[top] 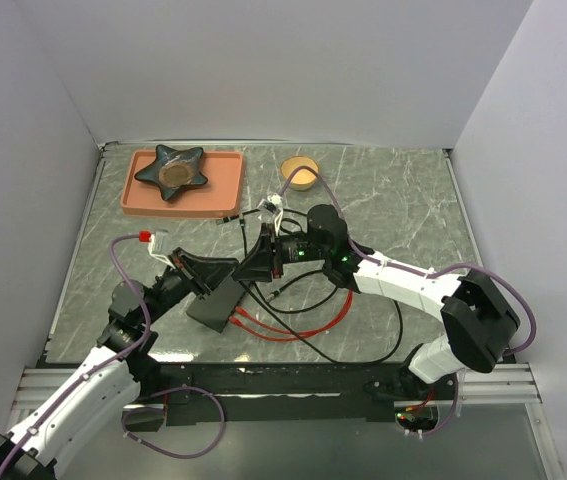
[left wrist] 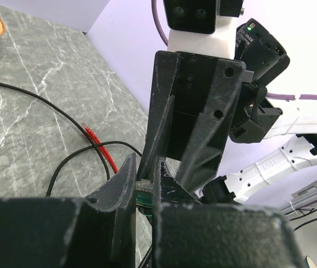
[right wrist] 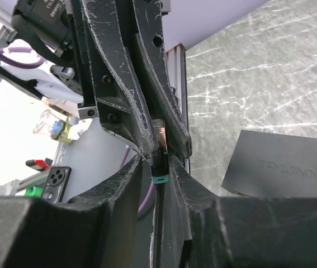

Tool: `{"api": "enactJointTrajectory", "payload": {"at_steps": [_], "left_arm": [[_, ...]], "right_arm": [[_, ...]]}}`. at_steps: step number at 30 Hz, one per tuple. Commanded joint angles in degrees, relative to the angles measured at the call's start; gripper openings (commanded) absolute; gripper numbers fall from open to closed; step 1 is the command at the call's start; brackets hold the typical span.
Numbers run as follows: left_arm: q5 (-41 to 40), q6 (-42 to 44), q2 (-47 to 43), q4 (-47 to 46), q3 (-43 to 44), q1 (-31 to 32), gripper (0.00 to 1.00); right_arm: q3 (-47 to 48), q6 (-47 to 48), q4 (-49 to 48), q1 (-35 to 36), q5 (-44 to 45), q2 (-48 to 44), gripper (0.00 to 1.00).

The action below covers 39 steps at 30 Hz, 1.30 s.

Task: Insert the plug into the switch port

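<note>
The plug (left wrist: 144, 188), clear with a green band (right wrist: 159, 178), hangs in the air between both grippers. My left gripper (left wrist: 144, 167) is shut on it, high above the table (top: 238, 268). My right gripper (right wrist: 157, 159) meets it head-on (top: 258, 262); its jaws stand narrowly round the plug's black boot, and contact is unclear. The left gripper's fingers (right wrist: 124, 84) come down from above in the right wrist view. The flat black switch box (top: 215, 302) lies below the grippers, its lettered top (right wrist: 284, 164) showing. Its ports cannot be made out.
Red cables (top: 293, 328) and black cables (top: 363, 345) loop across the table right of the box. A salmon tray (top: 138, 200) with a dark star-shaped dish (top: 173, 170) sits at the back left, a small yellow bowl (top: 299, 172) behind the grippers. Walls enclose three sides.
</note>
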State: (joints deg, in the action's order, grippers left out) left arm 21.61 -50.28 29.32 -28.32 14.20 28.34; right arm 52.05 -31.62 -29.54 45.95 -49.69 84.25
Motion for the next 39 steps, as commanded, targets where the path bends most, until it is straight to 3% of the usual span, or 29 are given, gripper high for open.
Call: {"api": "enactJointTrajectory", "payload": {"at_steps": [1,3,16,19,25,28,31,32,35,39], "left_arm": [[-0.8,0.4,-1.1,-2.5,0.7,0.2,0.01],[-1.0,0.4,-1.7,-2.0,0.7,0.2,0.01],[-1.3,0.2,-2.4,-1.8,0.4,0.2,0.01],[-1.0,0.0,-2.0,-2.1,0.6,0.2,0.01],[-1.0,0.1,-1.8,-2.1,0.5,0.2,0.01],[-1.0,0.3,-1.5,-2.0,0.4,0.2,0.03],[-2.3,1.3,-2.2,0.8,1.1,0.2,0.22],[-2.7,1.4,-2.6,1.5,1.3,0.2,0.46],[-5.5,2.2,-3.6,5.6,2.3,0.2,0.73],[-9.0,3.3,-3.9,10.8,4.3,0.2,0.84]], "right_arm": [[0.2,-1.0,-5.3,-0.3,-3.0,0.0,0.39],[0.1,-1.0,-5.4,-0.3,-3.2,0.3,0.43],[0.3,-3.0,-6.8,-0.3,-3.7,2.0,0.42],[0.3,-3.5,-7.5,-0.3,-3.3,2.1,0.37],[-0.9,-5.6,-12.1,-0.3,-3.7,2.2,0.11],[-2.5,-5.6,-13.0,-0.3,-2.4,1.0,0.08],[-2.2,-2.9,-9.2,-0.3,-1.2,0.1,0.05],[-2.1,-2.1,-6.8,-0.3,-0.8,-0.2,0.04],[-2.2,1.1,-1.6,-0.3,1.3,-1.6,0.00],[-2.0,6.7,9.2,-0.3,6.5,-4.3,0.00]]}}
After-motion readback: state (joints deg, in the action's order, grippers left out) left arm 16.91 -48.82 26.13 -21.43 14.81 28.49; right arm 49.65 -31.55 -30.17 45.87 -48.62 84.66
